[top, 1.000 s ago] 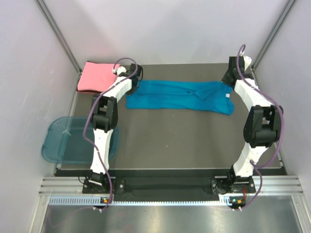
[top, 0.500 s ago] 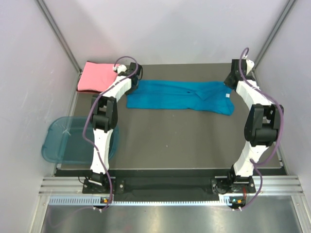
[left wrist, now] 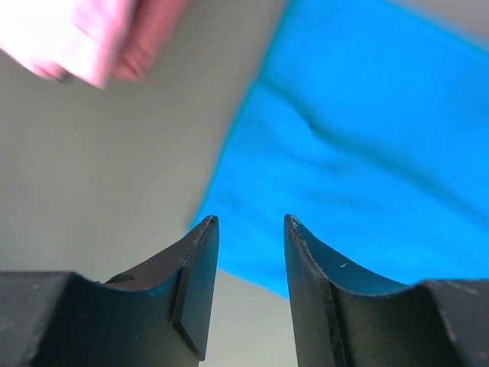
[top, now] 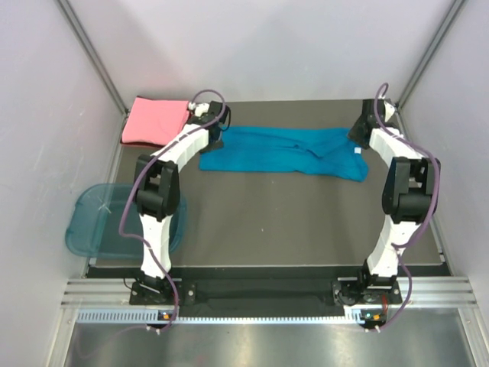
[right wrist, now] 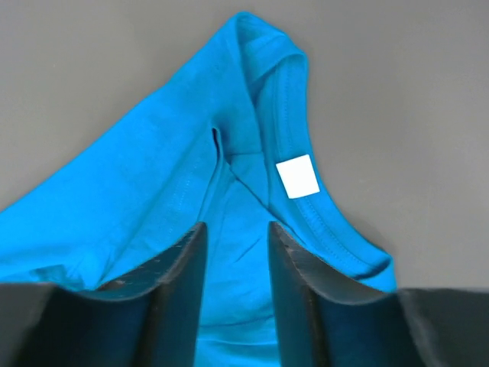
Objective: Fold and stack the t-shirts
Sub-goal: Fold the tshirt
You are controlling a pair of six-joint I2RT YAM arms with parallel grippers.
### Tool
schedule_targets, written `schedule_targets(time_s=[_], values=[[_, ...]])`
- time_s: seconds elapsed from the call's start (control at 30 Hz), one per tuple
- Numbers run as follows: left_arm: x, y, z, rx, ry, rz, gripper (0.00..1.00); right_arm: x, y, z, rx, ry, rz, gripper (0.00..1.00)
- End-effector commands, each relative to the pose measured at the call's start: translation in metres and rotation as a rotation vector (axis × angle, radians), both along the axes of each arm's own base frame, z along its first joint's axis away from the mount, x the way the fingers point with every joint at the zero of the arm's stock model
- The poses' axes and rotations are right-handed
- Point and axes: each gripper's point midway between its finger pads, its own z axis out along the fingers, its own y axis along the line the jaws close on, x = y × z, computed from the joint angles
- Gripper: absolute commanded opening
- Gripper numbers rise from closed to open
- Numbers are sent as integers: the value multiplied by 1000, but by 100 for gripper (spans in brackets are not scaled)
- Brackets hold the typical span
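Two shirts, one looks done: pink shirt lies folded at 11 o'clock, teal shirt is a long half-folded strip at 12, left gripper and right gripper part open, empty, over its ends; more folds and stacking left.
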Motion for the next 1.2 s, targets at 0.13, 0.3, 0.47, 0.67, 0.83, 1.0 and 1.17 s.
schedule_targets(time_s=[0.13, 0.3, 0.47, 0.67, 0.83, 1.0, 1.17], values=[[-30, -39, -25, -159, 81, -195, 45, -22, -1, 29, 57, -4, -17, 48], [-41, -35, -41, -140, 122, -217, 44, -79, -20, 6, 93, 106, -111, 49], [-49, -27, -56, -120, 146, -178, 44, -115, -36, -6, 125, 100, -206, 50], [-45, -18, -57, -83, 132, -121, 44, -124, -38, -24, 182, 113, -236, 48], [-43, -11, -56, -46, 124, -93, 44, -121, -42, -34, 211, 81, -268, 47], [-45, -7, -63, -26, 148, -70, 43, -120, -56, -46, 199, 48, -326, 45], [-48, -6, -67, -20, 156, -69, 35, -110, -50, -58, 247, 57, -304, 42]])
